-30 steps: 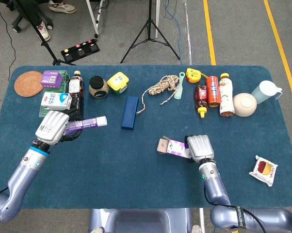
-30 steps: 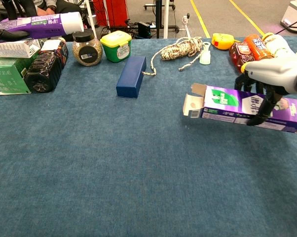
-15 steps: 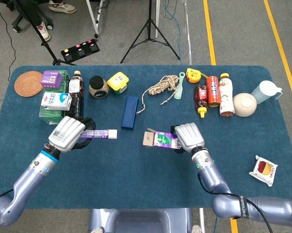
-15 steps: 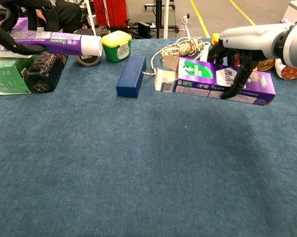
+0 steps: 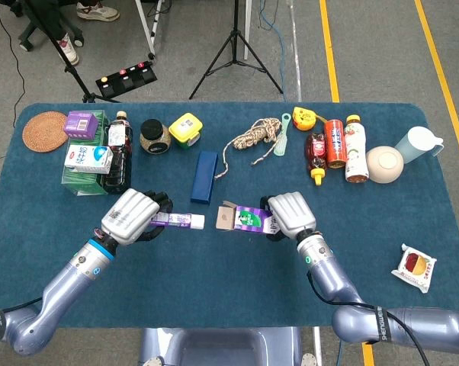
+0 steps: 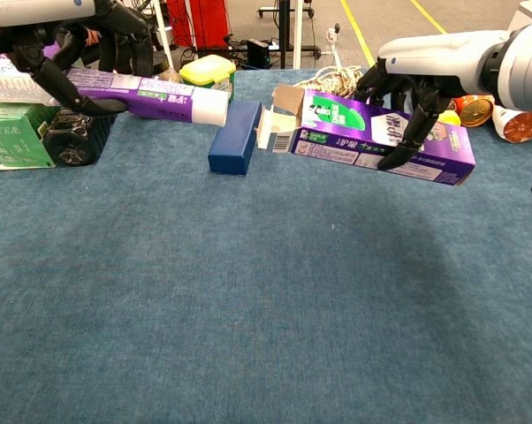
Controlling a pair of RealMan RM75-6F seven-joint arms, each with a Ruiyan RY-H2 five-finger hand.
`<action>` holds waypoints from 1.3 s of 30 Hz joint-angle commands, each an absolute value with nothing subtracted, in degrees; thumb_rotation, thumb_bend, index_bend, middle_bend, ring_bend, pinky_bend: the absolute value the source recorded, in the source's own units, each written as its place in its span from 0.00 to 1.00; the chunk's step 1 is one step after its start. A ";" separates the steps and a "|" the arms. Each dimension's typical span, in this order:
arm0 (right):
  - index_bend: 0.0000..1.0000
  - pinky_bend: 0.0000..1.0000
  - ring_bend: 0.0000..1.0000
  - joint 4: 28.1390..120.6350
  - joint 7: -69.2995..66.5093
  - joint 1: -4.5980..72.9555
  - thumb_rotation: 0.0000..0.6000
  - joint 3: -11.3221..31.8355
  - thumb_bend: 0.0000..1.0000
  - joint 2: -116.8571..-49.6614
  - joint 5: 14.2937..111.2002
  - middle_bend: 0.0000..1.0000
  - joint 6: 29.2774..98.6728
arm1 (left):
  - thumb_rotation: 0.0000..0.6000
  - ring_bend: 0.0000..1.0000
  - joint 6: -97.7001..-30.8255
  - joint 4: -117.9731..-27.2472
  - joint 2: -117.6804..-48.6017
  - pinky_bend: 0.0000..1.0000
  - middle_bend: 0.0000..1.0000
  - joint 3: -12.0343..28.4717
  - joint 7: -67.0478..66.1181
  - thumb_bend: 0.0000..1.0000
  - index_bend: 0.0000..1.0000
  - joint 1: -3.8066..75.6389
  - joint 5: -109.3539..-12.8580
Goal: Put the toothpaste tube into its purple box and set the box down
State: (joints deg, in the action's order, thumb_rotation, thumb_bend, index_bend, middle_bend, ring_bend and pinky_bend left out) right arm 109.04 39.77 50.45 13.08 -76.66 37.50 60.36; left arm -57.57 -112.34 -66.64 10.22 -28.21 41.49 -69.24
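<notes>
My left hand grips the purple toothpaste tube above the table, its white cap pointing right. My right hand holds the purple box in the air, roughly level, with its open flap end facing left. The tube's cap sits a short gap from the box's open end, about level with it. Both are lifted off the blue tablecloth.
A dark blue case lies just behind the gap between tube and box. Bottles, cartons and jars crowd the back left; a rope, drink bottles, a bowl and a jug line the back right. A snack packet lies front right.
Both hands have moved toward the middle. The tube's cap and the box's open end have come much closer together, and the box has risen off the table.
</notes>
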 commanded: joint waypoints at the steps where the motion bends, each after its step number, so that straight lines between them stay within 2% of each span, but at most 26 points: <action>1: 0.45 0.54 0.48 109.68 40.07 50.69 1.00 12.68 0.41 -76.72 37.50 0.47 61.06 | 1.00 0.47 -57.60 -113.52 -67.58 0.67 0.40 11.04 -30.42 0.37 0.54 42.77 -66.69; 9: 0.45 0.54 0.48 110.91 40.43 51.41 1.00 12.05 0.41 -76.67 36.82 0.47 62.22 | 1.00 0.47 -58.89 -115.33 -69.29 0.67 0.40 10.87 -34.94 0.37 0.54 44.35 -63.16; 25: 0.45 0.54 0.48 111.78 38.54 52.02 1.00 10.42 0.41 -77.92 37.73 0.47 62.40 | 1.00 0.47 -60.36 -112.70 -75.03 0.67 0.40 10.55 -38.09 0.37 0.54 47.65 -57.99; 39: 0.45 0.54 0.48 111.46 38.17 53.04 1.00 10.59 0.41 -79.25 37.06 0.47 63.92 | 1.00 0.47 -61.58 -113.74 -75.62 0.67 0.40 9.28 -38.85 0.37 0.54 48.58 -57.18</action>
